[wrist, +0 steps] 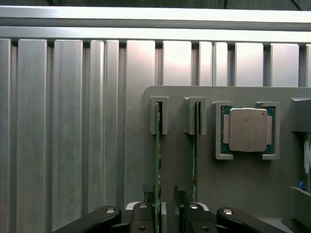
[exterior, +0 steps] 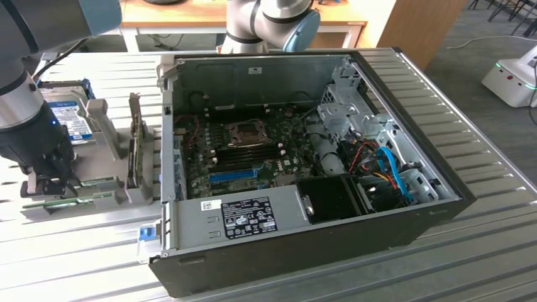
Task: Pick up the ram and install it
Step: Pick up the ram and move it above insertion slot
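Since the gripper hangs w/ its fingers spread wide & nothing clamped, the step in hand reads as the grasp on the ram, i.e. the green stick standing on edge in the grey holder, in the slot nearest that holder's outer edge. The fingers straddle it, one each side, but not evenly. The stick looks close to one finger w/ a clear gap to the other, so I'd centre first, else the near finger prob. shoves the board sideways before the far one arrives. The second look-alike stick sits in the next slot, toward the CPU, just beside the outer face of one finger. Whether they touch I can't tell, so any sideways correction should be small & away from it. Close squarely on the flat faces, w/ a good bite on the board rather than just its rim, & gently, since it's thin & prob. flexes or skids. Keep the wrist square to the slots so the stick isn't twisted vs. the slot walls. The holder sits on the ribbed worktop by its edge at the exterior view's left, next to the blue-labelled hard drive. The open PC case takes the worktop's middle, well apart from the ram.
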`<state>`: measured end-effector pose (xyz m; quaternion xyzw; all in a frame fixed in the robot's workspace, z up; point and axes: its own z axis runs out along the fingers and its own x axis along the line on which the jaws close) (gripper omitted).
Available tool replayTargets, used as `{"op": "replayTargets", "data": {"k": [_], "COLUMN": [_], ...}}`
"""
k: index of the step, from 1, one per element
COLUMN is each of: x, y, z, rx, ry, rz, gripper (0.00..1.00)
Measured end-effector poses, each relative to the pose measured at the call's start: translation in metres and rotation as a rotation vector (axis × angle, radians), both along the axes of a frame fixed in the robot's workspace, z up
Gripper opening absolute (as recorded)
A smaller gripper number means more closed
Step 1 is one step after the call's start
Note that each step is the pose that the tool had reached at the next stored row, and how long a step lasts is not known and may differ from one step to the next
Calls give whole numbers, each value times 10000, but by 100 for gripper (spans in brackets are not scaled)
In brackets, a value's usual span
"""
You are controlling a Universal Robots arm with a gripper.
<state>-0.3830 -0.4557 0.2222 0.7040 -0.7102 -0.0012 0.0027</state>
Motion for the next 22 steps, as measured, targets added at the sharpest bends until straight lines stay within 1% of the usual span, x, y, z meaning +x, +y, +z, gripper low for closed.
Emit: {"op": "replayTargets", "data": {"k": [7,12,22], "x": [0,1,1], "y": [-39,-40,-41], "z": [1,-3,-108], "rx": [-2,0,0], "ry": [1,-1,-1], "rz": [1,1,1], "gripper": [29,29,29]}}
